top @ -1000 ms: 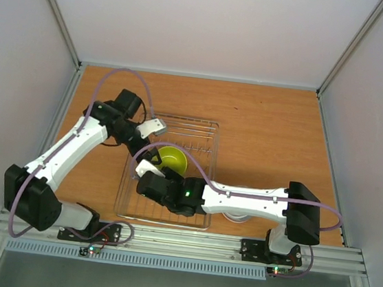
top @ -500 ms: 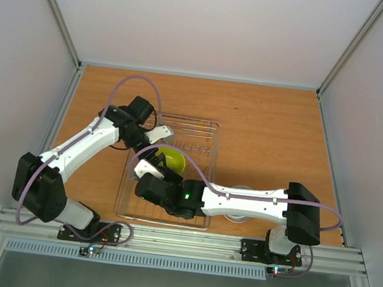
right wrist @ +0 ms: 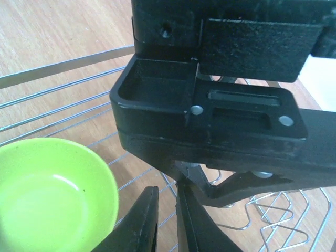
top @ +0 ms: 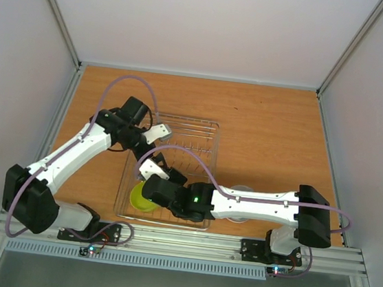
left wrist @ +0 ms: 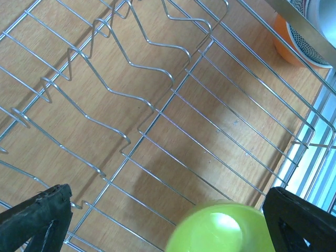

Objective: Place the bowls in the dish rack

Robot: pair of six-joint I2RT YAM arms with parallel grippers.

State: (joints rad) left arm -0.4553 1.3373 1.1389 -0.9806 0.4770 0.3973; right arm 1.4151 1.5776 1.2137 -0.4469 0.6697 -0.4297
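The silver wire dish rack (top: pixel 205 132) lies at the table's middle left. The yellow-green bowl (top: pixel 140 198) sits in its near left corner. It also shows in the right wrist view (right wrist: pixel 50 197), hollow side toward the camera, and blurred in the left wrist view (left wrist: pixel 226 231). My right gripper (top: pixel 149 174) hovers over the rack beside the bowl. Its fingers (right wrist: pixel 144 226) stand almost together with nothing between them, the bowl just left of them. My left gripper (top: pixel 155 133) hovers open over the rack's far left part. An orange bowl (left wrist: pixel 286 44) and a patterned grey bowl (left wrist: pixel 315 23) stand outside the rack.
A stack of bowls (top: pixel 238 215) stands right of the rack, mostly hidden under my right forearm. Raised wire dividers (left wrist: pixel 131 63) cross the rack floor. A black arm body (right wrist: pixel 220 105) hangs close in front of the right wrist camera. Grey walls close in the table.
The yellow-green bowl has moved from the rack's middle to its near left corner. My right gripper rose slightly. My left gripper shifted slightly over the rack's far left.
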